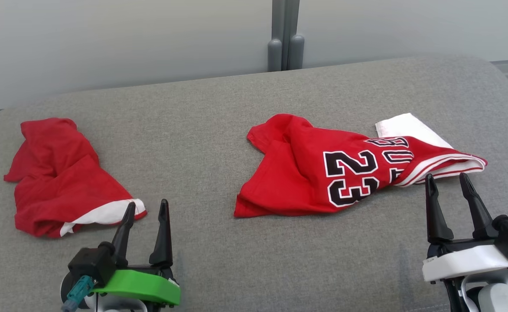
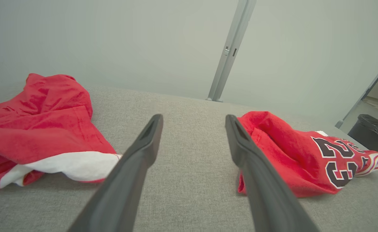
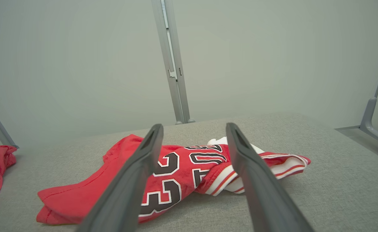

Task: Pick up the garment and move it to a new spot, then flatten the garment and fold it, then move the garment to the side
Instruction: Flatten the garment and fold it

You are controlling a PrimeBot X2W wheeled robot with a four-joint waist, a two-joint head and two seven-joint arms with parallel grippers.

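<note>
Near jersey point(image 1: 306, 173), right gripper point(image 1: 446, 176) wide, seemingly empty

A grey woven-fabric surface point(image 1: 219, 108) with rounded corners lies before pale frosted wall panels point(image 1: 106, 39), split by a grey metal post point(image 1: 285, 34); a black bin point(image 2: 373, 132) stands past one end.

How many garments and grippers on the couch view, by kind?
Garments: 2, the jersey and the red-and-white garment
Grippers: 2, the left gripper and the right gripper, fingers apart, holding nothing
Total: 4
</note>
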